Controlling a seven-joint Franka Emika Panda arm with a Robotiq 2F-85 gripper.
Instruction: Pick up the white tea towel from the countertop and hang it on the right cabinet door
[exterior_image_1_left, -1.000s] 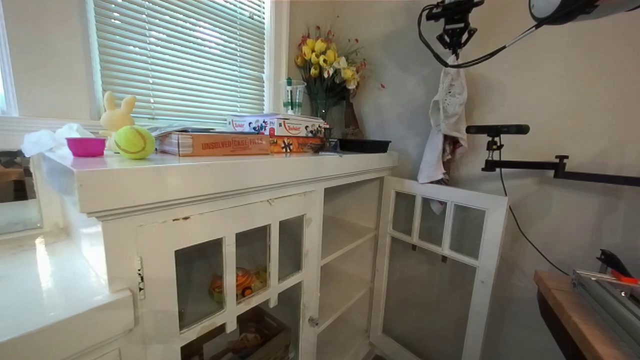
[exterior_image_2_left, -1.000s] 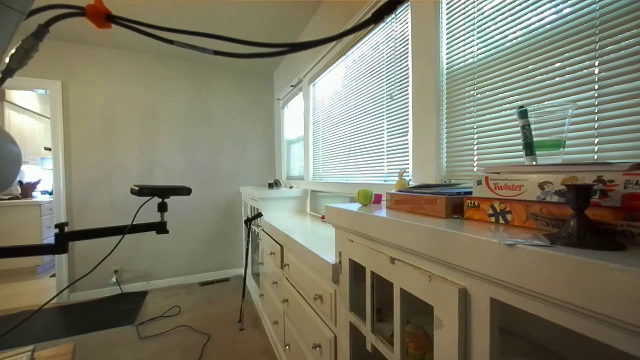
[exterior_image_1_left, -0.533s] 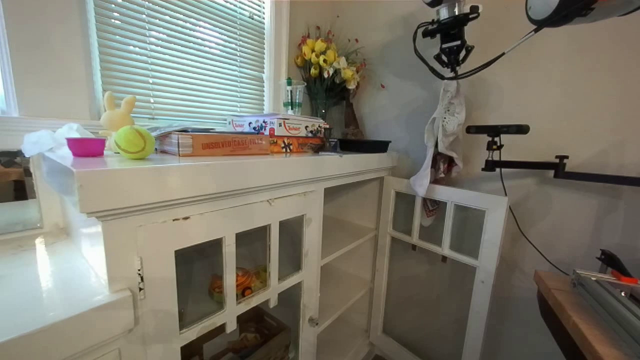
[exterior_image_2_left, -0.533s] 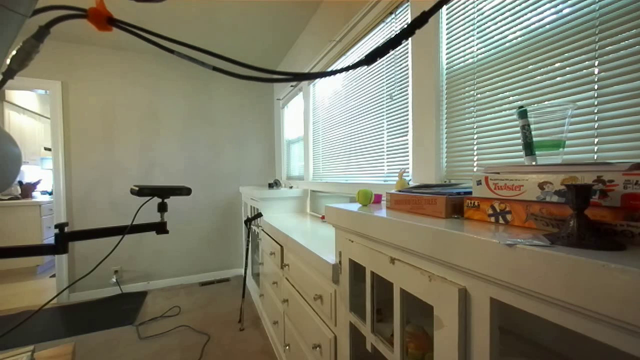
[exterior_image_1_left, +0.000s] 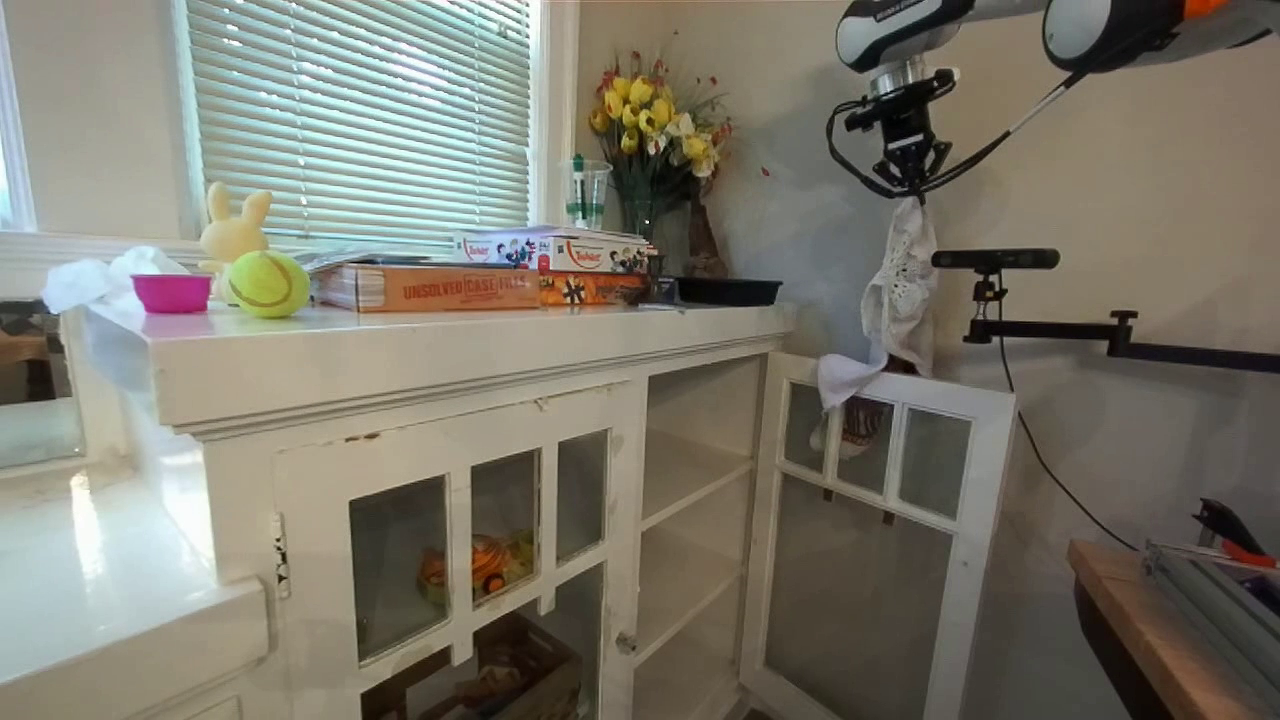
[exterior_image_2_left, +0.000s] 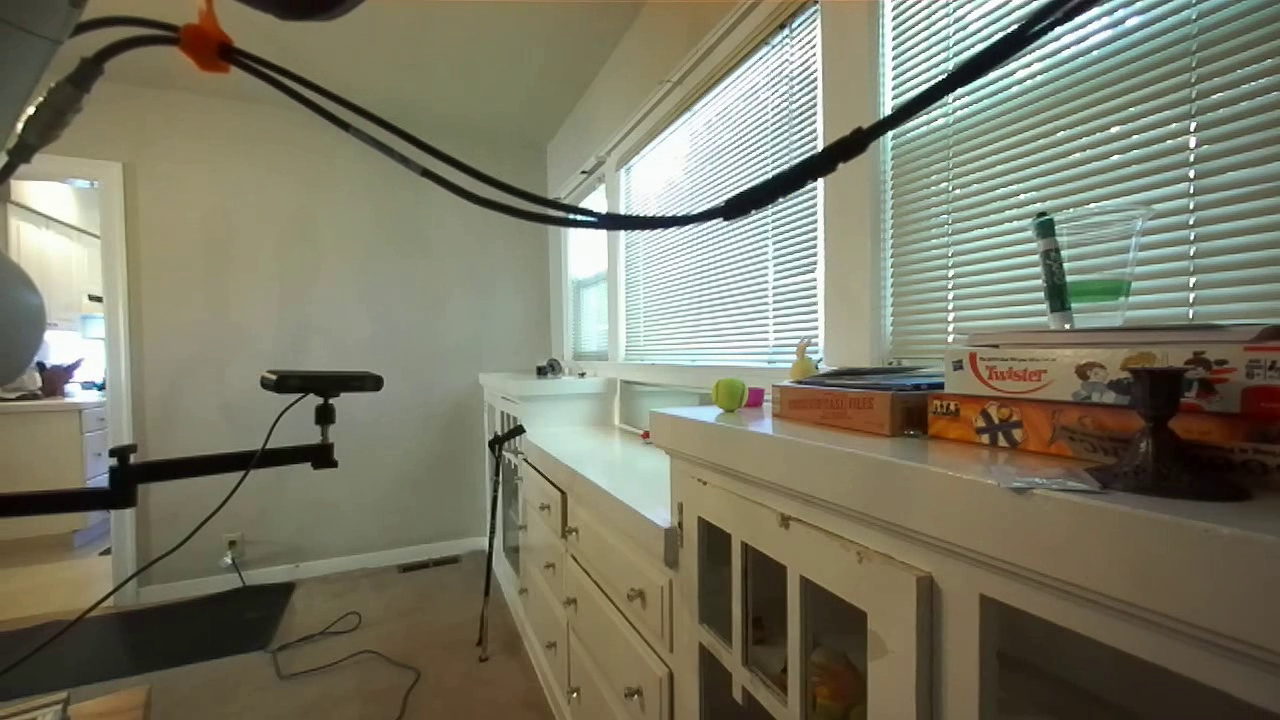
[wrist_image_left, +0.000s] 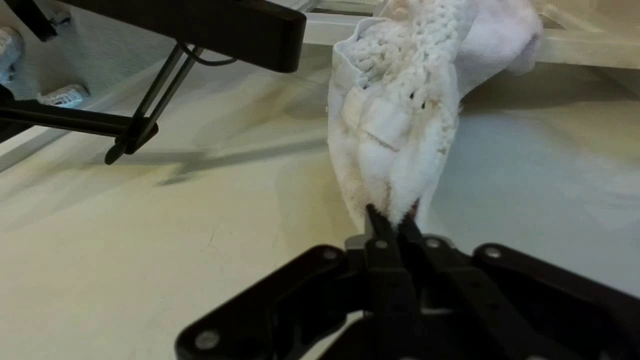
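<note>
The white tea towel (exterior_image_1_left: 905, 285) hangs bunched from my gripper (exterior_image_1_left: 912, 192) above the open right cabinet door (exterior_image_1_left: 968, 560). One white corner drapes over the front of the door's top edge; a reddish patterned part shows through the panes behind it. In the wrist view, my gripper (wrist_image_left: 392, 217) is shut on the towel's (wrist_image_left: 395, 125) top end, and lacy crochet faces the camera. The towel's far end meets the door's top rail (wrist_image_left: 590, 50) there. The gripper and towel are out of view in an exterior view that looks along the cabinets.
A camera on a black arm (exterior_image_1_left: 995, 260) stands right of the towel, also close by in the wrist view (wrist_image_left: 240, 30). The white countertop (exterior_image_1_left: 450, 340) holds game boxes (exterior_image_1_left: 430, 288), a tennis ball (exterior_image_1_left: 268, 284) and a black tray (exterior_image_1_left: 728, 291). A wooden table (exterior_image_1_left: 1150, 620) is at right.
My gripper has moved down with the towel held. The towel's lower end has come down onto the door's top edge, and a corner now folds over its front.
</note>
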